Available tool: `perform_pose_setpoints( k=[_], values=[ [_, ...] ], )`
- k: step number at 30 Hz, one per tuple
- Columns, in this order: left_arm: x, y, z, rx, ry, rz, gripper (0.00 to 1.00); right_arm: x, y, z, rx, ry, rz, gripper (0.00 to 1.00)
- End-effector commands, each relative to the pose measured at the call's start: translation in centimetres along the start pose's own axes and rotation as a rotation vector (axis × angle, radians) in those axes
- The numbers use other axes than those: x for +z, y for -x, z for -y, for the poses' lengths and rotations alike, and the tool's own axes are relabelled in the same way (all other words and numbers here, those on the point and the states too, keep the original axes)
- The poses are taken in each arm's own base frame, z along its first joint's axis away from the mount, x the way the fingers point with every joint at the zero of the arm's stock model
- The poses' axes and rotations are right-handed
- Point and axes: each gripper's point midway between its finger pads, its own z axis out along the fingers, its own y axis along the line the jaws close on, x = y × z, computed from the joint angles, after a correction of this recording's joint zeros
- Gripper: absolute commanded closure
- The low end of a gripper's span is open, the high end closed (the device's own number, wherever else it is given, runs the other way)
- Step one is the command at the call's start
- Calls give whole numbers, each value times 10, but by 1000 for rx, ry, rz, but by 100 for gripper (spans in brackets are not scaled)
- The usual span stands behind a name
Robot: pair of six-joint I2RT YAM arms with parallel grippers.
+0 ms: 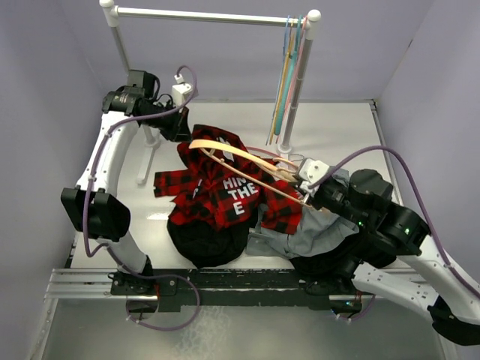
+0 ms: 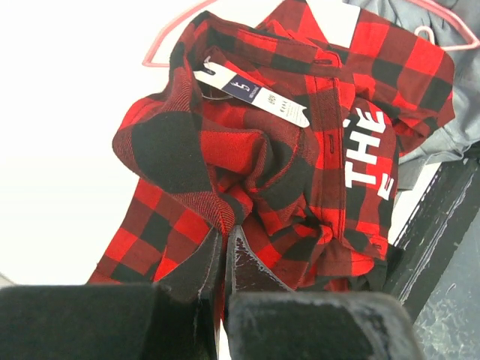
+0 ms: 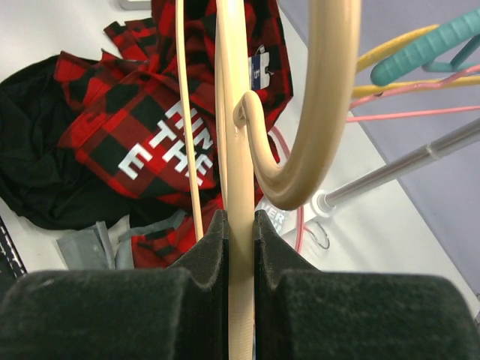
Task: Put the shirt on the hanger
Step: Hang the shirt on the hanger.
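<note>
**A:** Location of shirt [image 1: 217,191]?

**B:** Lies crumpled mid-table [image 1: 345,135], white lettering up, collar end far, paper tag [image 2: 251,94] showing at the neck. Overlaps black garment [image 1: 206,244] on the near side. Touches grey garment [image 1: 315,229] at the near right.

**A:** And hanger [image 3: 234,150]?

**B:** Slants over the shirt from far left to near right, hook end to the right. Cannot tell whether touching the cloth or just above it.

**A:** Held by what?

**B:** Right gripper [image 3: 240,217]. Clamped tight on the tan stem just below the hook, pressing on it from both sides.

**A:** Left gripper [image 2: 225,232]?

**B:** Closed as well. Sits at the far-left edge of the shirt and nips a fold of red-and-black plaid between the fingertips.

**A:** Anything carrying anything else?

**B:** Rack [image 1: 214,15] along the far edge of the table, a white bar on two posts. Carries spare hangers [image 1: 287,75] in teal, yellow and pink, bunched against the right post and hanging well apart from the shirt.
</note>
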Motion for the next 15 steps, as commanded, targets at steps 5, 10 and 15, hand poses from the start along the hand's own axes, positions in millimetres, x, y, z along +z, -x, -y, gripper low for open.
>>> perform_pose_setpoints(
  k=[5,10,15],
  values=[
    [-17,14,22,121,123,-21,100,37,13,11,107,-22,-96,100],
    [-29,29,33,147,140,12,100,45,-3,11,128,-38,-179,100],
    [-43,42,39,173,159,37,100,41,-15,16,153,-90,-211,100]
  ],
)
